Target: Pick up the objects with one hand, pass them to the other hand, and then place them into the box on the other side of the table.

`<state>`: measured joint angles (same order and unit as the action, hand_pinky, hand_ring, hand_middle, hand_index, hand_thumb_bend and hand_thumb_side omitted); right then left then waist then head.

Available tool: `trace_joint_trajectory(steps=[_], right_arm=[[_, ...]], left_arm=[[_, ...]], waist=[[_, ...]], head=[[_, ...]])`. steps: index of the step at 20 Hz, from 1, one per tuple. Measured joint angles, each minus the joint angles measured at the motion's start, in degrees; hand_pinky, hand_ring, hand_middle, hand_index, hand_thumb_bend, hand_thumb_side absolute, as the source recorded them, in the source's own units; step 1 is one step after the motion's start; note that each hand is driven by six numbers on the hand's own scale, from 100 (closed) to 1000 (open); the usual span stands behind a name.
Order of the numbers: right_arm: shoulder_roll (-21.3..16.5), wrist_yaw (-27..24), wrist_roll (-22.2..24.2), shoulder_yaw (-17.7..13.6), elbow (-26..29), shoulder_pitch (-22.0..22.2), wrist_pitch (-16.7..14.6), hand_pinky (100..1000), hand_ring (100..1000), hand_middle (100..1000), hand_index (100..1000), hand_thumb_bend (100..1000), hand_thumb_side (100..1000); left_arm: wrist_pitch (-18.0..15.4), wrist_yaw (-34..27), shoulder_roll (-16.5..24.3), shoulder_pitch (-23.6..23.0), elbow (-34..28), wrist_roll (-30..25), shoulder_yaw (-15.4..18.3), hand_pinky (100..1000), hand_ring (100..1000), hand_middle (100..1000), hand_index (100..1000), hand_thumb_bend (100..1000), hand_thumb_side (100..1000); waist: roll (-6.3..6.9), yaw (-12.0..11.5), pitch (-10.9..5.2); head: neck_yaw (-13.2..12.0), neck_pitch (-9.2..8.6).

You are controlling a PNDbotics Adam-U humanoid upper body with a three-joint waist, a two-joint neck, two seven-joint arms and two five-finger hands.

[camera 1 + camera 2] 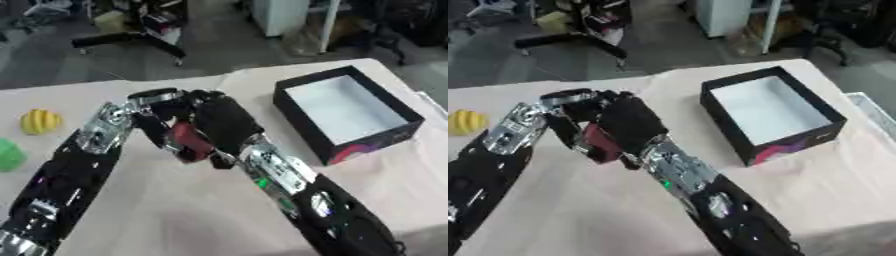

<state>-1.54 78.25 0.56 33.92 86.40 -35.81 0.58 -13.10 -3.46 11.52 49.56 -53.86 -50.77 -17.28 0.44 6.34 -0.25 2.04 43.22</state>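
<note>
A red object (189,140) hangs above the middle of the table between my two hands. My left hand (154,106) comes in from the lower left, with its fingers curled down round the object's left side. My right hand (224,121) reaches up from the lower right, its back towards me and its fingers bent over the object's right side and top. Much of the red object is hidden by both hands. The black box (304,127), white inside and holding nothing, stands at the right of the table, to the right of my right hand.
A yellow ridged object (40,121) and a green object (8,155) lie on the cloth-covered table (175,210) at the far left. Beyond the table's far edge is floor with a chair base (131,40).
</note>
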Motion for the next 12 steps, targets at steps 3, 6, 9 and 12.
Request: trace_joint_trajectory(steps=[3,6,9,12], right_arm=[[0.0,0.6,-1.3,0.0,-0.2,0.0,0.1,646,785,562,369,108,110],[0.0,1.1,-2.0,-0.1,-0.6,0.0,0.1,662,784,568,369,114,110],[0.0,1.7,-2.3,-0.3,-1.0,-0.2,0.1,684,782,579,369,122,109],[-0.3,2.2,-2.3,-0.4,-1.0,-0.7,0.0,700,782,585,369,126,108]], left_arm=[[-0.5,1.0,0.1,0.4,0.1,0.5,-0.5,774,689,727,809,1000,264],[-1.4,2.8,0.6,0.9,0.2,1.4,-1.5,810,755,791,870,1000,254],[-2.6,4.9,1.1,1.5,0.1,2.6,-2.5,852,819,848,922,1000,253],[-3.9,7.6,2.0,2.3,-0.2,3.9,-3.2,872,849,876,942,1000,270]], waist=[[0.01,0.1,-0.01],[0.01,0.3,-0.02],[0.0,0.4,-0.03],[0.0,0.6,-0.06]], head=[[0.0,0.0],[0.0,0.02],[0.1,0.03],[0.1,0.04]])
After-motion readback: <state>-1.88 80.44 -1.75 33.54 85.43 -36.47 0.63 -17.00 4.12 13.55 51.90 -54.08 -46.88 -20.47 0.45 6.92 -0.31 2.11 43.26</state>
